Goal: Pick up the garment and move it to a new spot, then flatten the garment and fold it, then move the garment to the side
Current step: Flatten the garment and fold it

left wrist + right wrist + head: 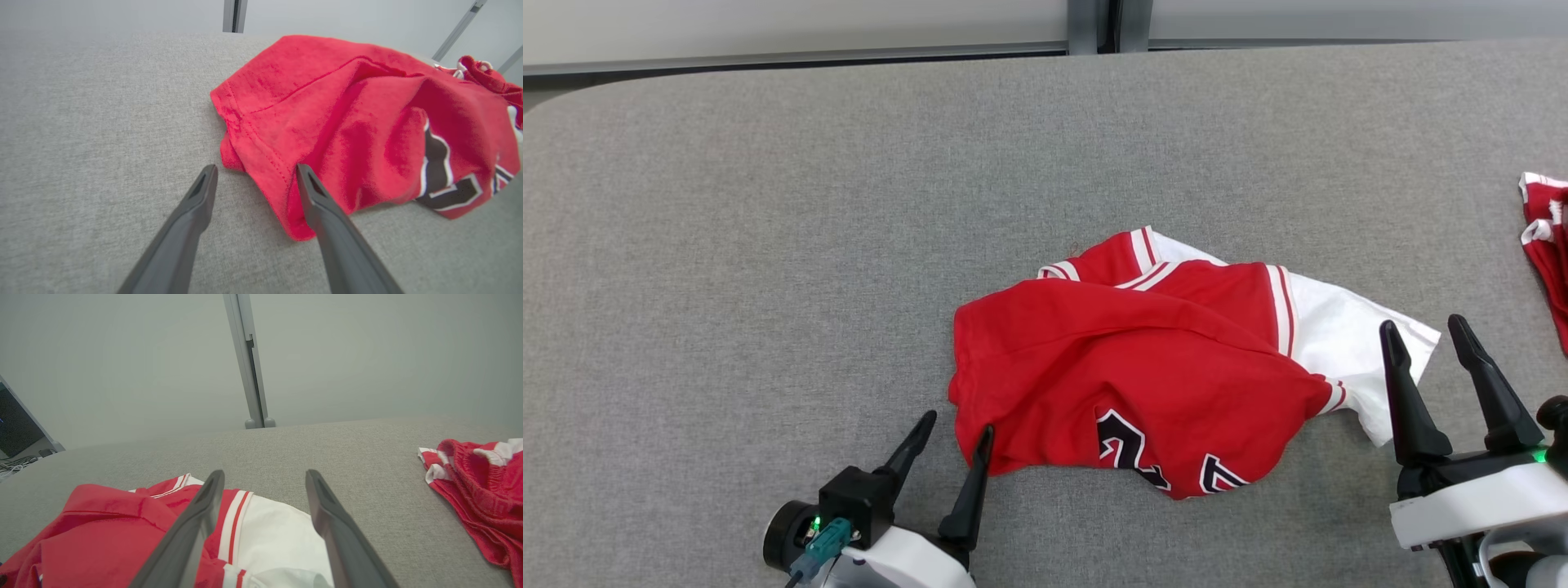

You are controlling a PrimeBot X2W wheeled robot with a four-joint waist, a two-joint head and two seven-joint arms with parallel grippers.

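Left gripper [958, 426] sat low in the head view with its two dark fingers spread wide, clamped on nothing, one fingertip right at the near hem of the garment [1143, 359]. That's a red jersey with white panels and striped trim, and it lay crumpled a bit right of centre on the table [768, 245], which was covered in plain grey fabric with a rounded far-left corner. Behind it ran a pale wall with one dark post [1094, 24]. The right gripper [1423, 325] was also spread and empty, just beside the jersey's white sleeve end. So two grippers and two pieces of clothing: a second garment [1547, 245], red with white trim, was cut off by the right edge, well apart from the jersey. The black-and-white numerals were folded under, so I couldn't read them. From the left wrist, the fingers stood apart over the grey cloth, one finger overlapping the stitched red hem, the other over bare table. The red-and-white bunch [478, 69] at the far right there was hard to make out; I couldn't tell which garment it belonged to. From the right wrist, both fingers stood apart with the jersey's white part and bare table showing between them. The second garment lay off to the right, again cropped. A grey post rose at the table's far edge, and a dark screen [16, 428] with some cables poked in at the left, mostly cut off.
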